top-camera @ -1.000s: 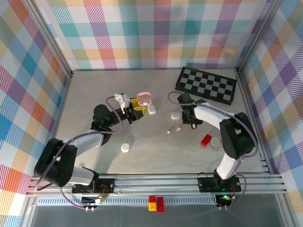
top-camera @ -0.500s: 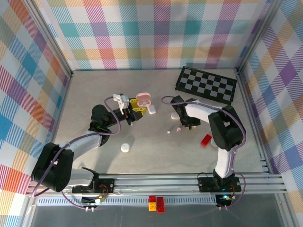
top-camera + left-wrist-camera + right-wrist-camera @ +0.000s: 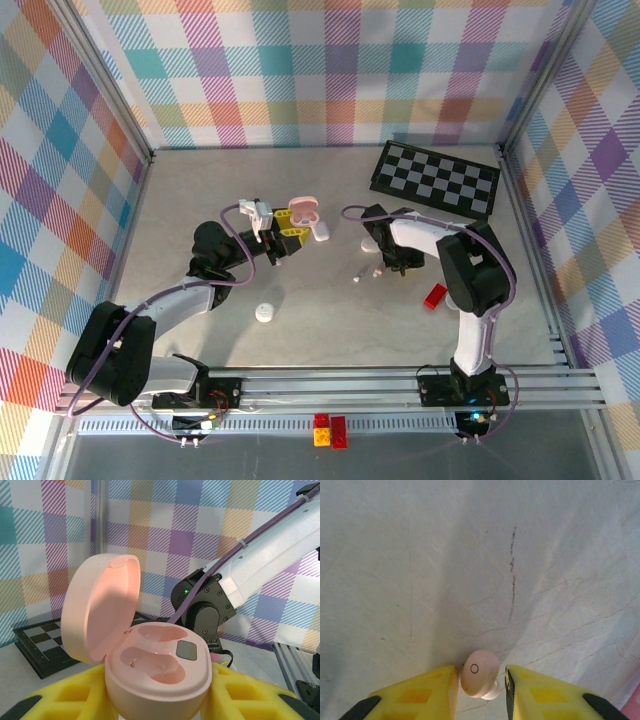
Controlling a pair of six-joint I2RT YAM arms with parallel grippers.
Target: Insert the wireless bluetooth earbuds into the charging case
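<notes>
Plainly nothing is inserted yet: both wells of the open pale-pink pebble-shaped charging case [image 3: 150, 665] sit empty, clamped between your left gripper's [image 3: 157, 699] jaws. Your right gripper's [image 3: 479, 674] jaws stand slightly apart, astride a small pale-pink earbud [image 3: 480, 680] lying on the grey desk [image 3: 470, 555], not pinching it.

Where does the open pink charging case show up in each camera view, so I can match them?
Top external: the open pink charging case sits a little left of centre, at the tip of the left arm.
Left wrist: the case is at lower middle, hinged open to the left.
Shared landmark: the checkerboard lies right of the case from above and behind it at the left edge in the wrist view.
</notes>
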